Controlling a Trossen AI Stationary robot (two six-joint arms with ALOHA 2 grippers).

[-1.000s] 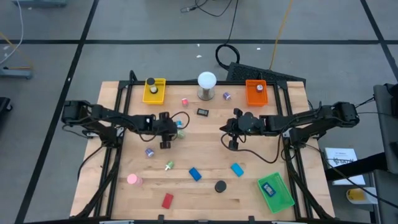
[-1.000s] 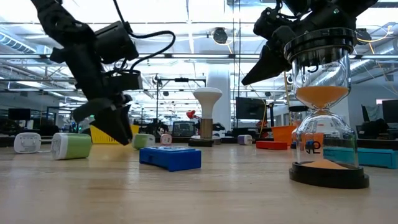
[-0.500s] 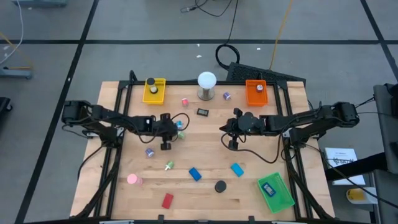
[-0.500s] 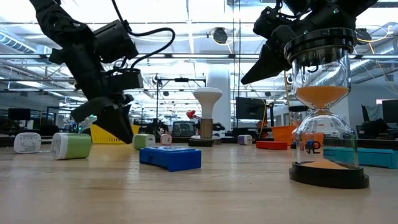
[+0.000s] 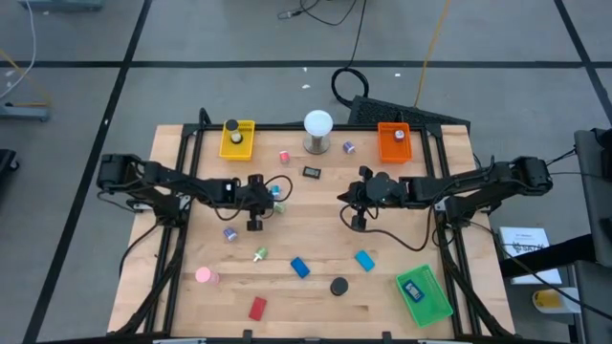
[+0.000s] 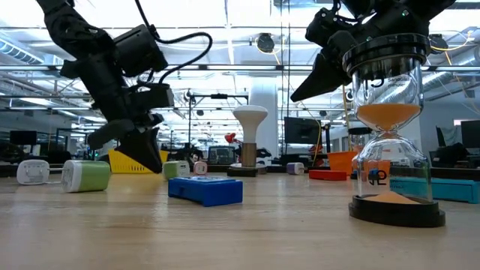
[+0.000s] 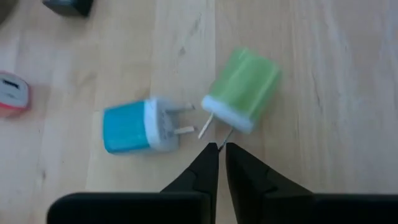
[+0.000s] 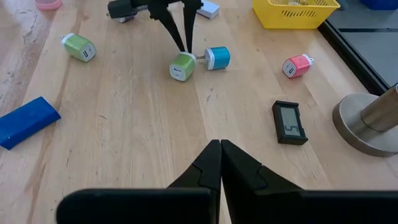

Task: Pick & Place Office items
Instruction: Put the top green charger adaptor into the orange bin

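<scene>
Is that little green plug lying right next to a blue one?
Yes. In the left wrist view the green plug lies beside the blue plug, their metal prongs pointing toward each other.

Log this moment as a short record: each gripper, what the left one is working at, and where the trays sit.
left gripper: tips at the prong end of the green plug
next to it: blue plug, prongs facing the green one
right gripper: shut, empty, raised over mid-table
trays: yellow tray and orange tray at the back edge; green tray at the front right corner
</scene>
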